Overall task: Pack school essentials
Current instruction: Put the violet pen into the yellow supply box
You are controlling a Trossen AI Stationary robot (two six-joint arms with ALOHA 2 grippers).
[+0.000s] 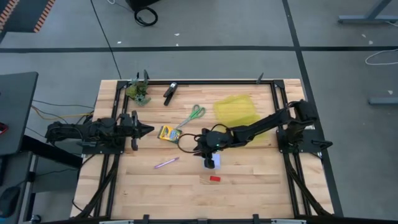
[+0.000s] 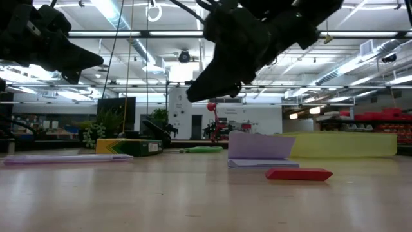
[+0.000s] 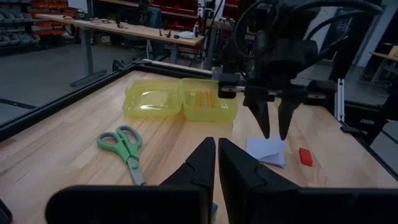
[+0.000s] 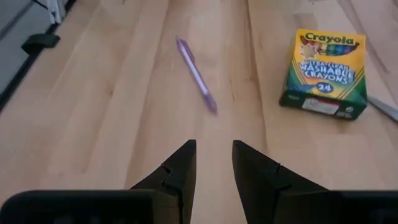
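Observation:
My right gripper (image 4: 214, 155) hangs open over the middle of the table, just above the pale note pad (image 1: 216, 160), and holds nothing. The purple pen (image 4: 196, 73) and the crayon box (image 4: 323, 68) lie on the wood ahead of it. The red eraser (image 1: 214, 178) lies nearer the front edge. The green-handled scissors (image 3: 124, 146) lie flat between the crayon box and an open yellow case (image 1: 237, 111), which has orange sticks (image 3: 202, 99) in one half. My left gripper (image 3: 216, 146) waits at the table's left side, shut and level, holding nothing.
A black clip (image 1: 170, 92) and a small green leafy clump (image 1: 140, 92) sit near the far edge. A black frame rail (image 1: 205, 81) runs around the table top. Bare wood lies along the near edge in front of the eraser.

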